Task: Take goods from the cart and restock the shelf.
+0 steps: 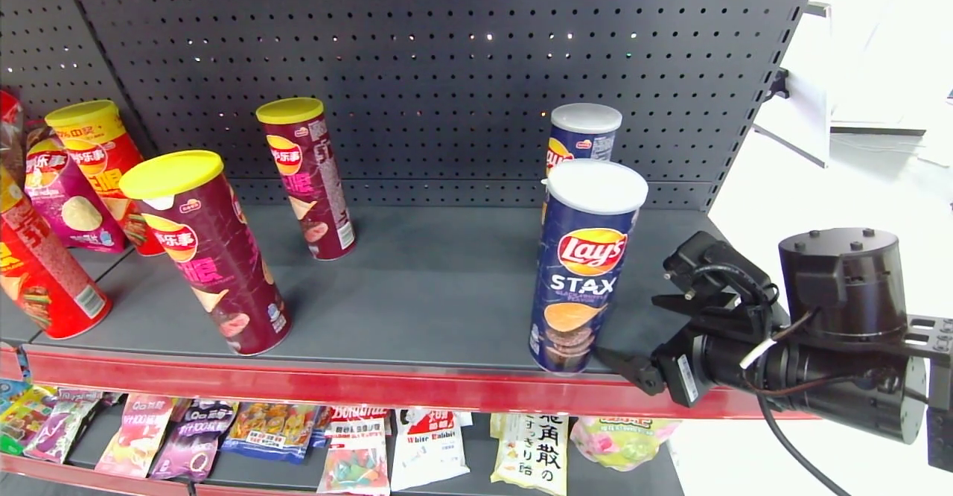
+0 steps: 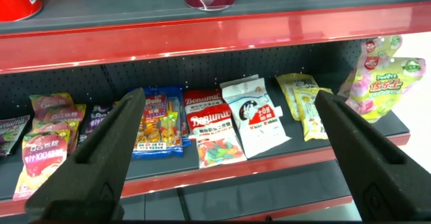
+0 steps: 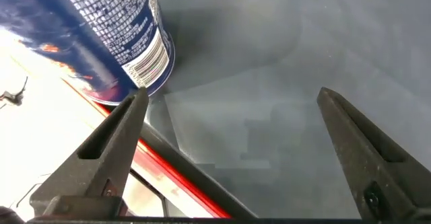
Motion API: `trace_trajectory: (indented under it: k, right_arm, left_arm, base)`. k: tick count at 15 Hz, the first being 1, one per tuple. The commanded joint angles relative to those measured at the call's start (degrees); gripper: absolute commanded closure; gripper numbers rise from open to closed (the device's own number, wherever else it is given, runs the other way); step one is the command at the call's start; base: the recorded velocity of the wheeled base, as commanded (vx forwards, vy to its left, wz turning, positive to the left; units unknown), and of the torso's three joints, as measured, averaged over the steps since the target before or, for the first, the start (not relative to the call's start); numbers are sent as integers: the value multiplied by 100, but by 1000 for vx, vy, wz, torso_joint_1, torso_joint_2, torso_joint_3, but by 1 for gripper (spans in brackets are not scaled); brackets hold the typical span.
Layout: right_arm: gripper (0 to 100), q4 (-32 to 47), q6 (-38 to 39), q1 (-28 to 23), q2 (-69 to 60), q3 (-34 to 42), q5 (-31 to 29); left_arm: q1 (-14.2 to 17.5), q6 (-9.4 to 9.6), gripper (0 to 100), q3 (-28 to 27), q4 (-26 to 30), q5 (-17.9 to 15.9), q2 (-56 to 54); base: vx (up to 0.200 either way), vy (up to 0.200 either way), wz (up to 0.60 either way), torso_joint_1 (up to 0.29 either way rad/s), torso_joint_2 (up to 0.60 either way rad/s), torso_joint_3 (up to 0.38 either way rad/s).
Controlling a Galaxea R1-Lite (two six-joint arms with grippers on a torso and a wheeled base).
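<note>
Standing upright at shelf front edge: blue chip can, white lid on, contents hidden. Second blue can behind it. Right hand just beside front can, spread wide, holding nothing. Left hand wide open, empty, facing lower shelf of snack bags. Yellow-lidded maroon can well left.
</note>
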Motion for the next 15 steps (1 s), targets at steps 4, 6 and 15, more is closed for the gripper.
trace_trajectory:
  k: [4,6,15]
  right_arm:
    - [0,-76,-3,78,37,-9,-6]
    - [0,-102,-3,78,37,9,-6]
    - [0,-120,-56,-977,-1545,369,2]
  left_arm:
    - [1,0,0,0,8,-2,9]
    - [10,0,0,0,8,-2,9]
    - [10,0,0,0,-1,-2,9]
  base:
    - [0,0,0,0,0,0]
    - [0,0,0,0,0,0]
    - [0,0,0,0,0,0]
